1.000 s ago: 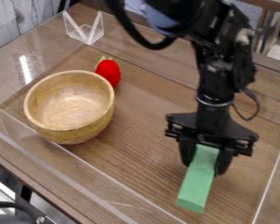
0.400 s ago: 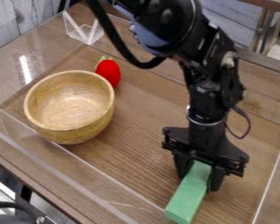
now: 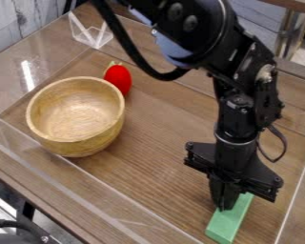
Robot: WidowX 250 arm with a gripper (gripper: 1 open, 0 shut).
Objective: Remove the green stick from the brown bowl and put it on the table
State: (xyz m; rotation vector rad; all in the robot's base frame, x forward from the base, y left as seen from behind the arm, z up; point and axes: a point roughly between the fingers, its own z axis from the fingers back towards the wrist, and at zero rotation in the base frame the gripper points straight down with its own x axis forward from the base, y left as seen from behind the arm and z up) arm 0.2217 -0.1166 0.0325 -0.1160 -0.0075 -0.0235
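- The green stick (image 3: pixel 232 222) lies flat on the tabletop (image 3: pixel 142 181) at the lower right, close to the clear acrylic wall (image 3: pixel 293 205) and well apart from the brown bowl (image 3: pixel 75 115). The bowl holds nothing visible, so the removal part of the task reads as done.
- The pincer (image 3: pixel 228 195) points straight down onto the stick's far end, its fingers drawn together on that end. I judge it is pinching the stick at the moment of set-down, though the exact contact is masked by the dark fingers.
- Reason for the posture, as a judgement: a vertical approach lets the flat block settle level on the wood, and the chosen spot is open surface clear of other items.
- The red rounded object (image 3: pixel 117 76) sits just behind the bowl's rim, untouched and well away from the arm.
- Against the picture a second ago — the stick then hung tilted from closed fingers, nearer the middle of the tabletop; it is now lower in view, further toward the near-right corner and resting flat.
- The fingers were already closed on the stick then; bowl and red object show no shift.
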